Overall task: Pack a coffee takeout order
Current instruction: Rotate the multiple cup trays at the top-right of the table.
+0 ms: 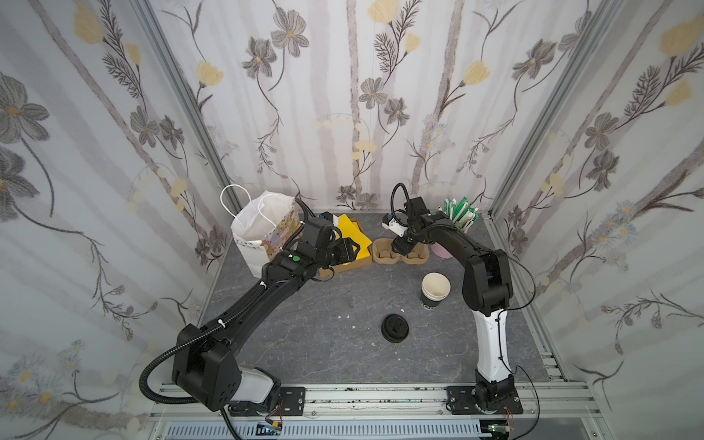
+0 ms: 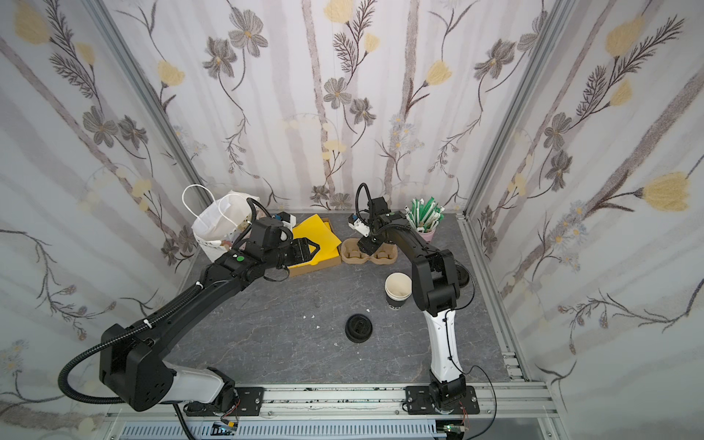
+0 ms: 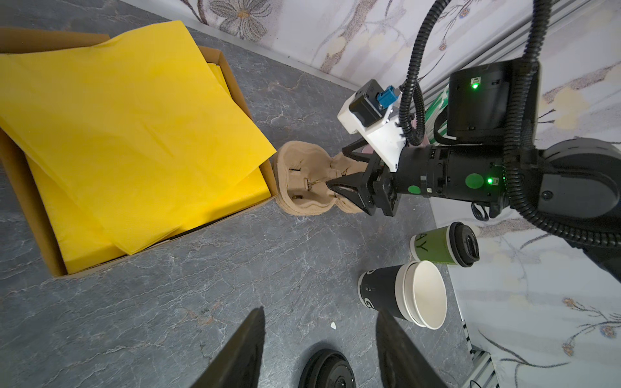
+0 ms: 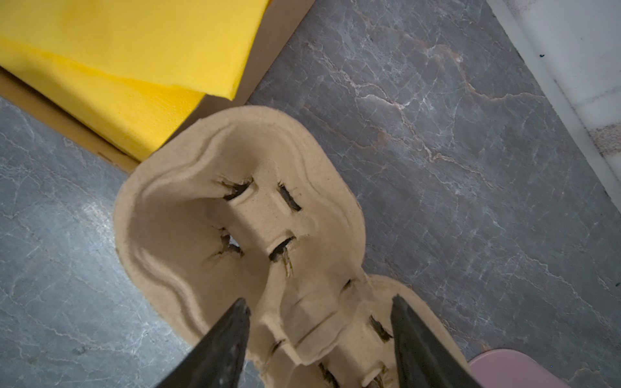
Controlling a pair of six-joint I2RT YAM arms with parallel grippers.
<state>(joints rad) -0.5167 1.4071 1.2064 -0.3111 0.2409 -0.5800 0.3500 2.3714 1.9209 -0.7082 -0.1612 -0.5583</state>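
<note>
Packing looks barely begun: the paper bag at the counter's back-left corner seems empty. My left arm reaches high, left fingers spread and empty, by the yellow napkin. My right arm arches down, right fingers spread over the cup carrier. The lidded green cup stands near the right edge.

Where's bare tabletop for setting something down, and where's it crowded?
Bare: the grey stretch between the left arm, napkin box, stacked cups and loose lid; also in front of the lid. Crowded: the back row, bag through carrier to straws.
</note>
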